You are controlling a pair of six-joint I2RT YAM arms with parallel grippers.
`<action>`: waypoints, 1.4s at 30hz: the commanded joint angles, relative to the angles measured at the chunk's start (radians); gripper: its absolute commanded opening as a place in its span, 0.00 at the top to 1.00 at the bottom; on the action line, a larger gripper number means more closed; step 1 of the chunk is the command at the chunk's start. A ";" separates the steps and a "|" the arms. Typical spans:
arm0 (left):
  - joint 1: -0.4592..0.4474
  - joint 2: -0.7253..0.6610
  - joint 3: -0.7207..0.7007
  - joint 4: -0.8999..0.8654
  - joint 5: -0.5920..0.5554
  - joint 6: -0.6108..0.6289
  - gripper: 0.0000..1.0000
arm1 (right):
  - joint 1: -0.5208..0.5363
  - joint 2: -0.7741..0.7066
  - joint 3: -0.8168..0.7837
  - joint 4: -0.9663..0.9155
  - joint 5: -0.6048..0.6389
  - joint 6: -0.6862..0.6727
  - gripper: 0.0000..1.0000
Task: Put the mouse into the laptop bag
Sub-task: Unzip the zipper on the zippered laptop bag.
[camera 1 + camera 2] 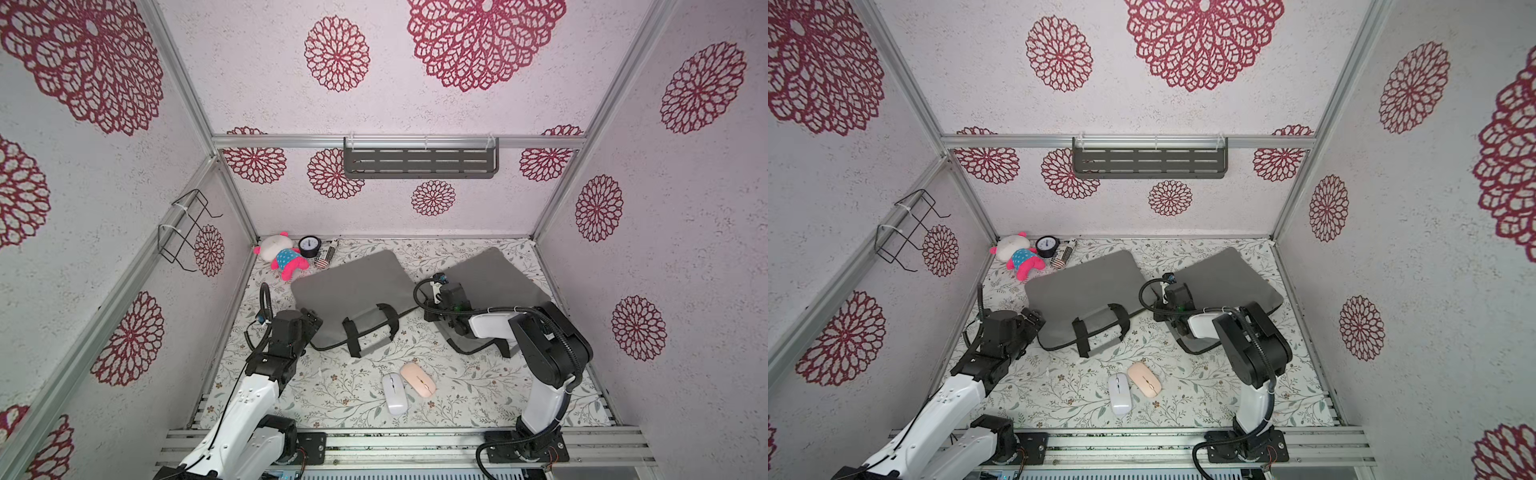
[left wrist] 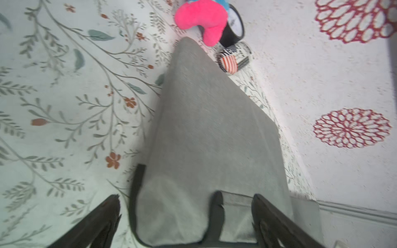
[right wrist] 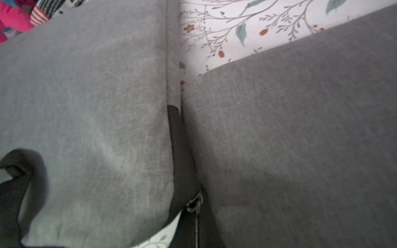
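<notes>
**Guessing more bag handling is coming next**

Both smooth oval mice are lying near the mat's [image 1: 332, 390] front edge, well apart from both grippers. The white mouse [image 1: 394, 392] is pointing front-to-back and the peach mouse [image 1: 417, 379] is slanting. The right arm is looking slightly nearer. The left gripper [image 2: 187, 196] is gaping wide over the woven grey laptop bag's [image 2: 204, 128] corner. The right gripper [image 1: 453, 328] is sitting closed by the darker bag's [image 1: 494, 282] zipper pull [image 3: 194, 204].

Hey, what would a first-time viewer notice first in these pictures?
The pink plush toy in the far corner on the robot's left stands out most. Two grey laptop bags fill mid-table, and a white mouse and peach mouse lie side by side near the front edge.
</notes>
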 commanded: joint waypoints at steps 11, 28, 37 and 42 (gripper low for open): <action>0.116 0.260 -0.087 0.366 0.299 0.057 0.02 | -0.048 0.027 0.057 -0.095 0.093 0.033 1.00; 0.029 0.603 -0.044 0.650 0.325 -0.010 0.92 | 0.020 0.010 0.021 -0.119 0.155 0.017 1.00; 0.021 0.597 -0.045 0.637 0.300 -0.027 1.00 | 0.096 -0.031 -0.053 -0.111 0.177 0.042 1.00; 0.010 0.586 -0.048 0.639 0.293 -0.034 1.00 | 0.206 -0.061 -0.063 -0.108 0.184 0.060 1.00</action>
